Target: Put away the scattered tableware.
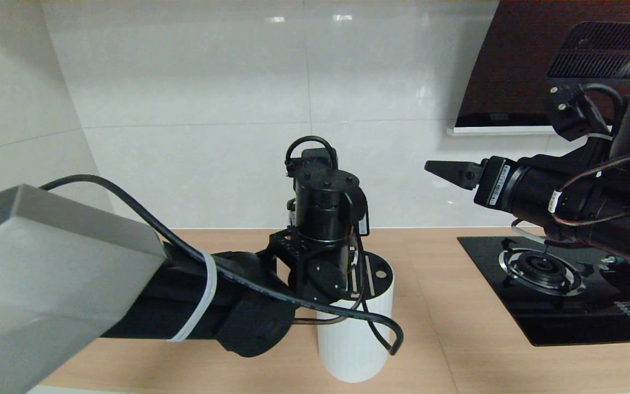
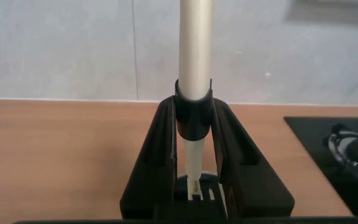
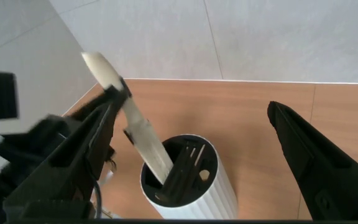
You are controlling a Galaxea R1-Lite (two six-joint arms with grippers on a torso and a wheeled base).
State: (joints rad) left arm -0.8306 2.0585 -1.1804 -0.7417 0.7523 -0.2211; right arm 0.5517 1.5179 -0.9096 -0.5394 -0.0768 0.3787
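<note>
Counter (image 1: 457,328), stove (image 1: 539,312) on its right side. White holder (image 1: 353,339) stands on counter. Left gripper (image 2: 193,102) above holder, clamped on cream utensil (image 2: 196,43), lower end in holder. Right gripper (image 1: 446,171) raised over stove side, fingers apart.

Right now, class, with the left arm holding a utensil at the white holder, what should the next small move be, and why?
Probably ease the left gripper straight down a little. Its fingers are shut on the cream-handled utensil, whose lower end sits just at a slot in the white holder's black top. Most of its length is above the top, so it looks not yet seated.
</note>
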